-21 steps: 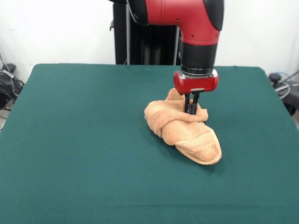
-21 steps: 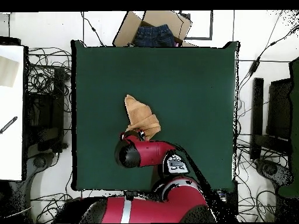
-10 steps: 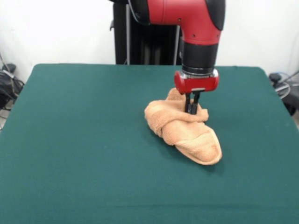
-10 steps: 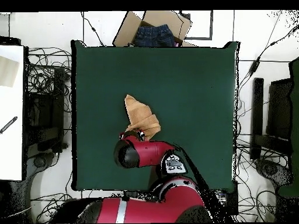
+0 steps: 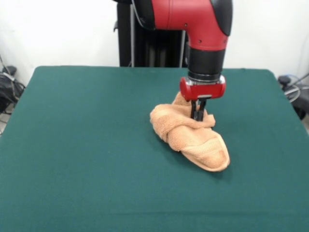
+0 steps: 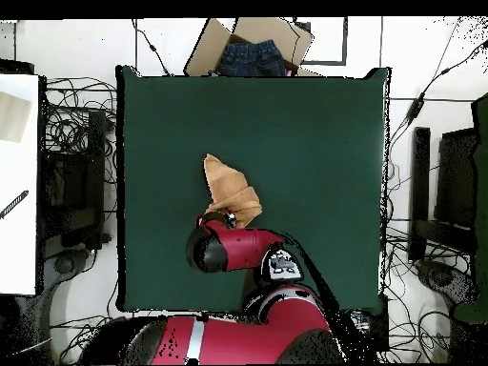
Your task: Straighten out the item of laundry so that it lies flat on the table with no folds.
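- Towel (image 5: pixel 190 137): light orange terry cloth, bunched and twisted into a rolled heap, lying right of centre in the front view and left of centre in the overhead view (image 6: pixel 232 191). One rounded end points toward the lower right of the front view. A woven band shows faintly along that end. No tag or writing can be made out.
- Bench (image 5: pixel 87 145): covered in dark green cloth, much larger than the towel; bare around the heap.
- Claw (image 5: pixel 198 115): two dark fingers hanging from a red wrist block, pressed close together into the top of the heap, clenched on a fold of the towel.
- Arm (image 5: pixel 205 34): red and black, descending from the upper middle of the front view; in the overhead view it covers the lower edge of the towel.
- Cardboard box (image 6: pixel 250 46): beyond the bench at the top of the overhead view, holding dark blue cloth.
- Cables (image 6: pixel 71 124): tangled on the floor beside the bench.
- No brand or label is readable in either view.
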You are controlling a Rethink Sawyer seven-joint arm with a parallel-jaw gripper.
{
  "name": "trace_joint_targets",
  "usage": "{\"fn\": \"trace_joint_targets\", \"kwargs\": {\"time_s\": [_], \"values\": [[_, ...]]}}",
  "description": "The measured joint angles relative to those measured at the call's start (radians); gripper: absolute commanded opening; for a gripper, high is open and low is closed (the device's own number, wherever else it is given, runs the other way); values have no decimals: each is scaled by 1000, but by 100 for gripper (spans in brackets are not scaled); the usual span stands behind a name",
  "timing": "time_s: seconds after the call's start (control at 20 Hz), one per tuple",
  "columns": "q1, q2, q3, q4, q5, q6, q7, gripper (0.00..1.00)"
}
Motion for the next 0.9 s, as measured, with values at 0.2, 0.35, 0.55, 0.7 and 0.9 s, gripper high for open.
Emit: {"fn": "trace_joint_targets", "kwargs": {"time_s": [0.2,0.35,0.55,0.7,0.9], "values": [[1,0,1,0,0,-2,0,100],[1,1,2,0,0,-5,0,100],[2,1,1,0,0,-5,0,100],[3,1,0,0,0,-5,0,100],[3,-1,0,0,0,-4,0,100]]}}
